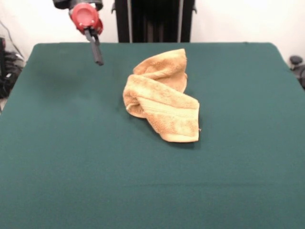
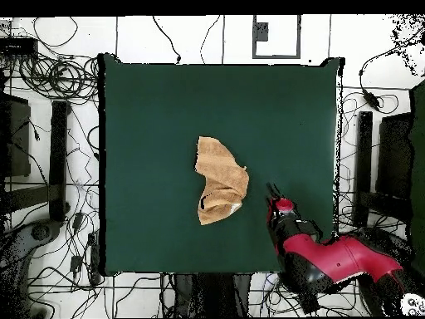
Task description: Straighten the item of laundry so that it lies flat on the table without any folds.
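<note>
A tan-orange towel (image 1: 162, 98) lies crumpled and folded over itself near the middle of the green table (image 1: 71, 157), w/ one end bunched toward the robot side and a flatter end toward the camera. The red-and-black arm's pincer (image 1: 97, 55) hangs above the table's far part, well apart from the towel, holding nothing; its dark tips look pressed together, i.e. clenched.

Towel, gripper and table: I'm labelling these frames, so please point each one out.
towel (image 1: 162, 102), front view, on its folded middle.
gripper (image 1: 97, 56), front view, on its dark tip.
table (image 2: 149, 125), overhead view, on bare green cloth.
</note>
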{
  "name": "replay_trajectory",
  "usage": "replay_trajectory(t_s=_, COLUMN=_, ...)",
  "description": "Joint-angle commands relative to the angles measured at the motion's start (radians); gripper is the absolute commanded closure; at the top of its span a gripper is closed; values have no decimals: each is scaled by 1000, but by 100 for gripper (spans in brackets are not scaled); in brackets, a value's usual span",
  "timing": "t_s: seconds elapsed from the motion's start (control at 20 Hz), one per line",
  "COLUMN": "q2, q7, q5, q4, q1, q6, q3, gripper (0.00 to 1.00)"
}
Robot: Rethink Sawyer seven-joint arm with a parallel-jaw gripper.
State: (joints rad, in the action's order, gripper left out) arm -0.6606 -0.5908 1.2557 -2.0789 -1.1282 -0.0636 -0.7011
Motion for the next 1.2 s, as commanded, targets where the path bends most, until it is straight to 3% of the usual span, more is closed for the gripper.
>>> replay_trajectory(t_s=0.05, q2=80, q7=-155, q5=-214, q4=90, q1=332, q6=-350, q3=505, gripper=0)
replay_trajectory(t_s=0.5, q2=140, q7=-73, q5=-490, q4=39, q1=563, q6=-587, q3=776, gripper=0)
replay_trajectory(t_s=0.75, q2=141, q7=-102, q5=-556, q4=16, q1=658, q6=-627, q3=839, gripper=0)
replay_trajectory(t_s=1.2, q2=164, q7=-149, q5=-600, q4=3, q1=746, q6=-693, q3=907, gripper=0)
